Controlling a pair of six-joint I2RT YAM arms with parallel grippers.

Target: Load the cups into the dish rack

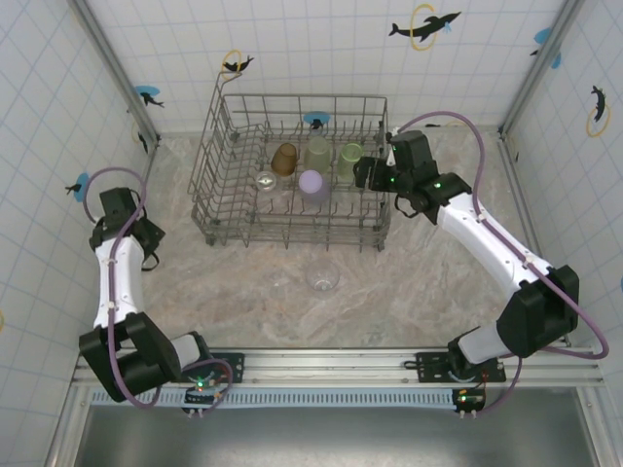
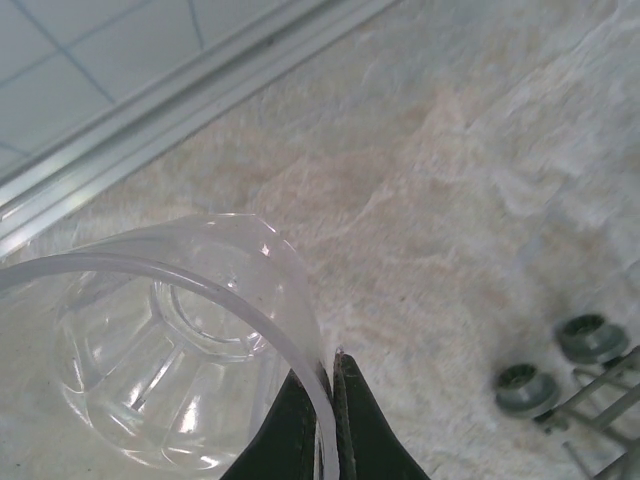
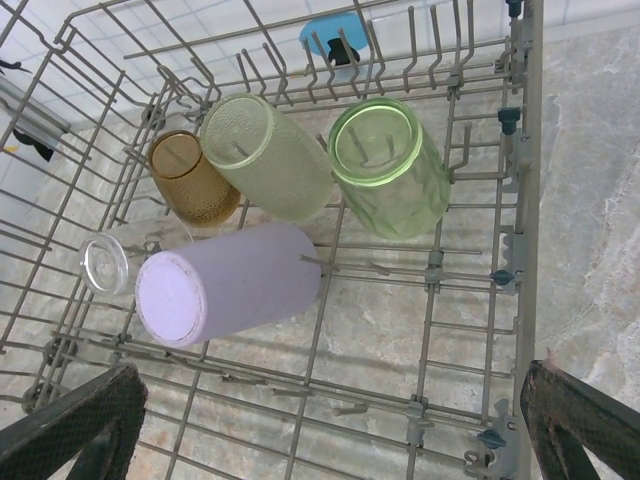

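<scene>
The left tool (image 2: 331, 400) is closed tight; its two dark fingers (image 2: 290, 430) pinch the thin wall of a held clear cup (image 2: 180, 340) at the rim, one finger inside and one outside. The cup's mouth faces the wrist camera, so its faceted base shows through; whether it rests on the worktop (image 2: 450, 180) or hangs just above it I cannot tell from so close a view. It is near the metal rail (image 2: 170, 100) at the foot of the left wall, apart from the dish rack (image 1: 292, 233), whose corner wires and two grey round feet (image 2: 525, 388) sit at the lower right of the left wrist view.

The right tool (image 3: 328, 400) stands wide open with nothing between its fingers, above the rack's right end (its fingertips frame the bottom corners of the right wrist view). Five cups are in the rack among the tines: an amber cup (image 3: 190, 180); a textured pale green cup (image 3: 270, 155) just beside it; a faceted pale green cup (image 3: 385, 170) to the right, base toward the camera; a lilac cup (image 3: 225, 285) upside down in front of them; a racked clear cup (image 3: 105, 262) just beside the lilac one's left side. A loose clear cup (image 1: 323, 279) sits on the worktop just in front of the rack, between the two arms.
</scene>
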